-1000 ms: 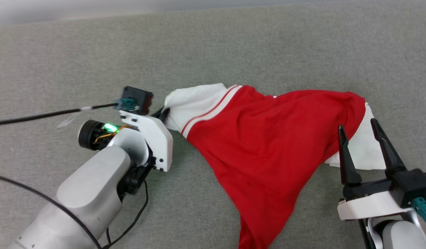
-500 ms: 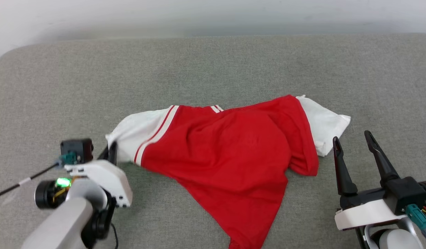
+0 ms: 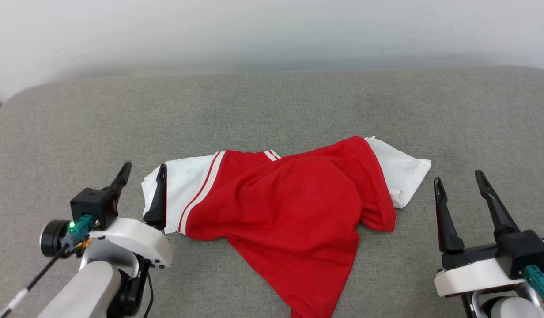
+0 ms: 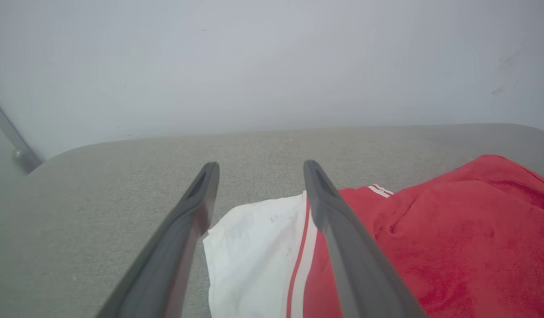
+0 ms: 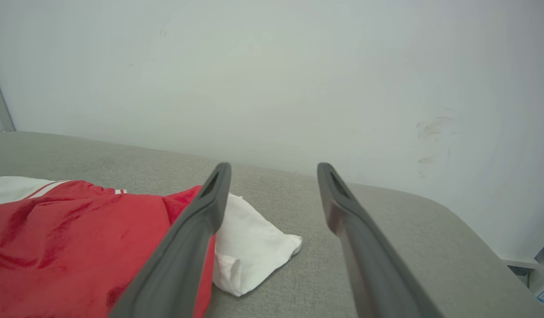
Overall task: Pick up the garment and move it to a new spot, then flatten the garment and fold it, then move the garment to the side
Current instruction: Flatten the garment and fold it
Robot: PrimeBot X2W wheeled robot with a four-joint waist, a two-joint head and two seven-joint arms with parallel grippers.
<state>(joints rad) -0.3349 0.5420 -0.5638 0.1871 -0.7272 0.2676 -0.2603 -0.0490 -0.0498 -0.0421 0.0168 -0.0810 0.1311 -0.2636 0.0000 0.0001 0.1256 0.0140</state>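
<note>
- Left hand [image 3: 145,166]: fingers spread wide, nothing held. Its inner finger overlaps the garment [image 3: 298,207] at a white sleeve edge; contact cannot be determined.
- Right hand [image 3: 458,176]: fingers spread wide, empty, near the opposite sleeve but apart from it.
- The garment lies rumpled between both hands on the grey table [image 3: 272,101].

The shirt [image 3: 294,212] is soft, matt jersey cloth, creased. The bench [image 3: 272,106] is covered in coarse grey woven fabric, matt. The left end effector [image 3: 145,166] and right end effector [image 3: 458,176] have dark, smooth, matt plastic-looking fingers [image 3: 444,221].
</note>
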